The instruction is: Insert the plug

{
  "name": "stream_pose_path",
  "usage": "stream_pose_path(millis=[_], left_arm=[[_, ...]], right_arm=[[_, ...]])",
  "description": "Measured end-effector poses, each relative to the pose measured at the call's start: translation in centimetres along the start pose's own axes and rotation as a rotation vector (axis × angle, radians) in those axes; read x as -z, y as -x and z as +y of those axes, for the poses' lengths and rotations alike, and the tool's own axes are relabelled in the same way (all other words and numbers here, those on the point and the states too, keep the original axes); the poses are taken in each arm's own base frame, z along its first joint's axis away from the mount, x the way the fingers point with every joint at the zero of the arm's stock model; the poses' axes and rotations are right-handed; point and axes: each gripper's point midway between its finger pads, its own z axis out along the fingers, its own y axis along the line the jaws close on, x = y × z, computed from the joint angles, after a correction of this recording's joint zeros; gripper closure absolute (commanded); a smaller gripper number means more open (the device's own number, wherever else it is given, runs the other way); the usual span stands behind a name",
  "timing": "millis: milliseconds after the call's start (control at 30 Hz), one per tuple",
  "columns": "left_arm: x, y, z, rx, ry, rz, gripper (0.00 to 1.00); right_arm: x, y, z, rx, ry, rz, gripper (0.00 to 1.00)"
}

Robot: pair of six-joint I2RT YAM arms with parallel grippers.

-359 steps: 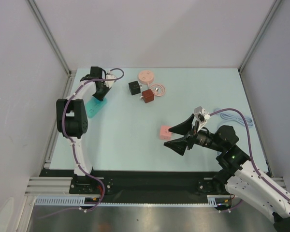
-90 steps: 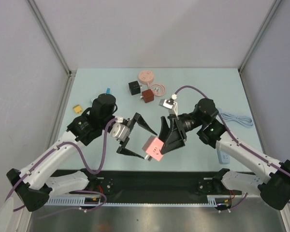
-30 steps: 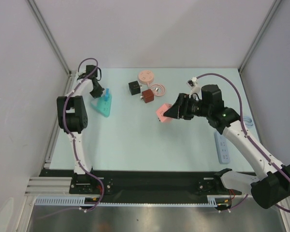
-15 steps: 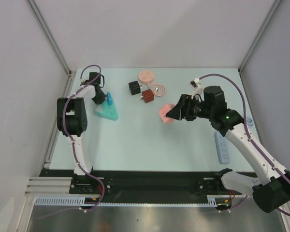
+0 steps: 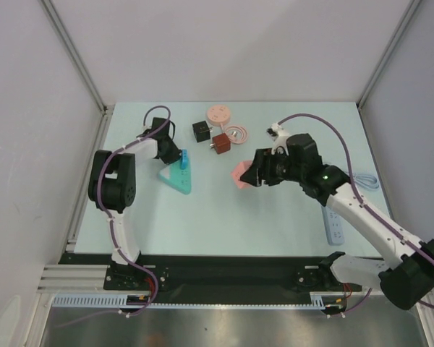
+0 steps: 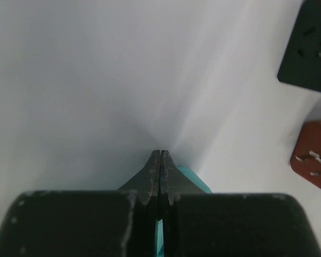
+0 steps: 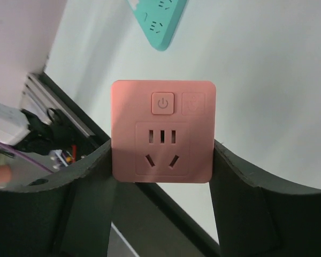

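The left gripper (image 5: 168, 148) reaches over the far left of the table (image 5: 202, 217), its jaws pressed fully together with nothing between them; in the left wrist view the tips (image 6: 159, 156) meet over the teal power strip. Just beside it a blue plug (image 5: 182, 157) stands at the far end of the teal power strip (image 5: 178, 178), which lies flat. Whether the plug's pins are seated in the strip cannot be told.

The right gripper (image 5: 249, 176) clamps a pink socket cube (image 5: 241, 174) by two opposite sides, held above mid-table. The right wrist view shows its face (image 7: 163, 131) with a power button and pin holes, all unoccupied.

A black cube (image 5: 200, 130) and a red-brown cube (image 5: 220, 143) sit near the far edge, and a white power strip (image 5: 333, 224) lies to the right.
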Motion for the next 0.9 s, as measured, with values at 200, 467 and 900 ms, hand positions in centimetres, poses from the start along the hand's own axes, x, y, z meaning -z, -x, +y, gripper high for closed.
stream_pose_path(millis=[200, 467, 900], left_arm=[[0.8, -1.8, -0.6, -0.017, -0.012, 0.053, 0.87], [6.9, 8.8, 0.0, 0.049, 0.114, -0.133, 0.84], [11.5, -0.6, 8.2, 0.106, 0.212, 0.027, 0.67]], right_arm=[[-4.9, -0.8, 0.3, 0.241, 0.022, 0.016, 1.00], [-11.9, -0.2, 1.7, 0.622, 0.252, -0.007, 1.00], [-20.3, -3.2, 2.8, 0.957, 0.540, 0.101, 1.00]])
